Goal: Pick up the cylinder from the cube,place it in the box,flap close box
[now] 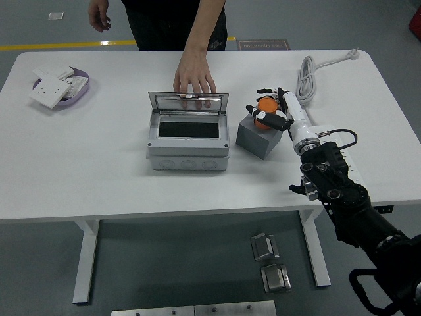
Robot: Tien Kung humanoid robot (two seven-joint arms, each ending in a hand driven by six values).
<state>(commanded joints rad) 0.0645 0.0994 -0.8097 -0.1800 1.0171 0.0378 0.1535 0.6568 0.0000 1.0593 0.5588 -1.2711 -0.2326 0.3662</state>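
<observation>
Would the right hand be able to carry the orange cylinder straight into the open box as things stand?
Probably yes: the box lies open, though a person's hand rests behind its lid.

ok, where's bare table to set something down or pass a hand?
Free: the wide patch between the purple tray and the box, and the whole near strip in front of the box. Crowded: the right, with the right hand curled around the orange cylinder on the grey cube, beside the white cable. A person's hand rests behind the box lid.

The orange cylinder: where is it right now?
Head view, right of centre: the orange cylinder sits on the grey cube, gripped by the right hand.
</observation>
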